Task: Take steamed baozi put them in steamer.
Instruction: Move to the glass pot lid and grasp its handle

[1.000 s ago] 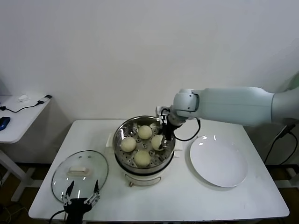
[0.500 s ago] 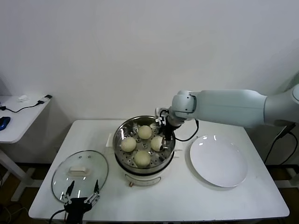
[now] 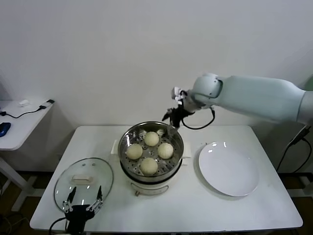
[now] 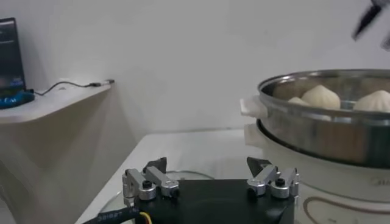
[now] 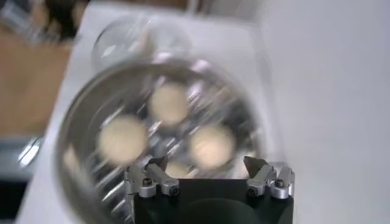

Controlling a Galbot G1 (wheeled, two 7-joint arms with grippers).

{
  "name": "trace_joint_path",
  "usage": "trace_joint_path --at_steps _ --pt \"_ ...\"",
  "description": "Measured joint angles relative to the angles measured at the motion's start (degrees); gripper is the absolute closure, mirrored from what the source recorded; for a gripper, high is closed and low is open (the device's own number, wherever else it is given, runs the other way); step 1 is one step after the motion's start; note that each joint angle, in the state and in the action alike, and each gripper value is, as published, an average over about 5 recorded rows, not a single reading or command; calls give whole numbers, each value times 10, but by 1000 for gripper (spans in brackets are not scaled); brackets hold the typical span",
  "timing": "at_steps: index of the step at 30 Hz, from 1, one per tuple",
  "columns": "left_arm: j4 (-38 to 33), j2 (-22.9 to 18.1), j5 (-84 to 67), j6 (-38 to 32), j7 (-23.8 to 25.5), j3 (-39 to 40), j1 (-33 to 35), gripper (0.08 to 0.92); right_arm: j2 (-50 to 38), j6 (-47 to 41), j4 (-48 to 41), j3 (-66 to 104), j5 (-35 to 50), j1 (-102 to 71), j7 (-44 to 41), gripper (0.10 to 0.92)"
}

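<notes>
Four steamed baozi (image 3: pixel 149 152) lay inside the steamer (image 3: pixel 128 139); the plate (image 3: pixel 228 169) was bare. Right gripper (image 3: pixel 172 119), jaws wide and empty, hung above the far rim. Left gripper (image 3: pixel 83 207), also wide, idled near the glass lid (image 3: pixel 83 177). Loading appeared complete; withdrawal likely next.

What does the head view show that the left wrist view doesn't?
Only the head view shows the empty white plate, the whole glass lid, all four steamed baozi, and the right tool open above the steamer's far rim.

Only the left wrist view shows the left tool's fingers up close, spread open and holding nothing, plus the steamer's side up close.

Both show the steamer on the white table, baozi inside it, and the left tool parked low at the table's near edge by the lid.
</notes>
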Motion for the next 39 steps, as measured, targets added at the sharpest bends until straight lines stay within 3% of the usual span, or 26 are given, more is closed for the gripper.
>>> trace_joint_path --at_steps 11,20,30,39 --pt "-1 19 -12 4 -4 -19 -25 177 -126 13 54 302 -31 -206 233 203" --pt "2 38 -10 6 -5 -23 -45 177 -219 59 138 635 -123 -537 324 203" --pt "20 54 29 -29 -12 -34 -48 177 -169 136 179 997 -220 -916 315 203" --pt "41 66 80 -60 -42 -35 -39 177 -65 223 194 1152 -287 -1184 301 203"
